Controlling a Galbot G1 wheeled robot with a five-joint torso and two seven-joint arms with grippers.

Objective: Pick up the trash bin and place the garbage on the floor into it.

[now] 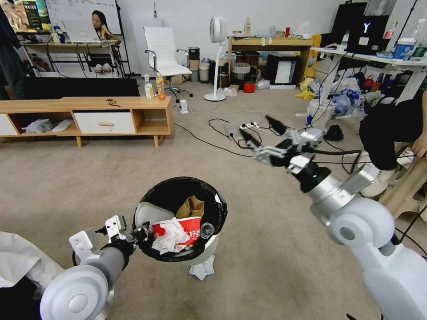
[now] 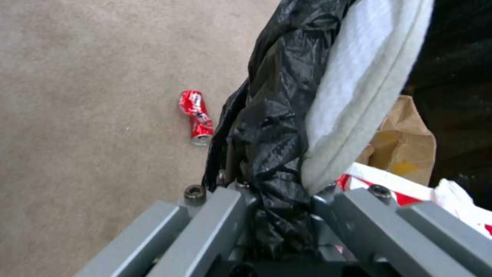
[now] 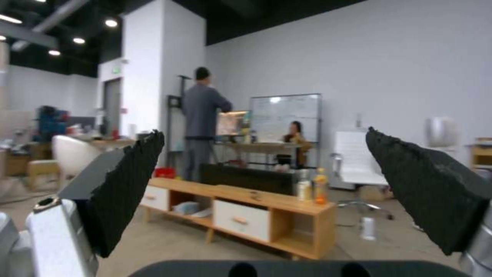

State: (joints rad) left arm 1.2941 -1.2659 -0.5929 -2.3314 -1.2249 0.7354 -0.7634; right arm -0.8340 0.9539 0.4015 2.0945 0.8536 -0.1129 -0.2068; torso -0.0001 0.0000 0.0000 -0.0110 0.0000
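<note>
Now, with your left gripper point(image 1: 141, 234) clamped on the black-lined rim of the small round white plastic trash bin point(image 1: 180, 218), send the wide-open, empty right gripper point(image 1: 259, 134) to the crushed red soda can point(image 2: 196, 117) on the beige carpet floor point(image 2: 92, 96).

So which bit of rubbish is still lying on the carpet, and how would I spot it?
Look at the floor beside the trash bin that the left gripper holds by its rim. There lies a crushed red soda can, on its side, alone on the bare carpet. Unlike the red-and-white cup inside the bin, it is metal and dented.
</note>
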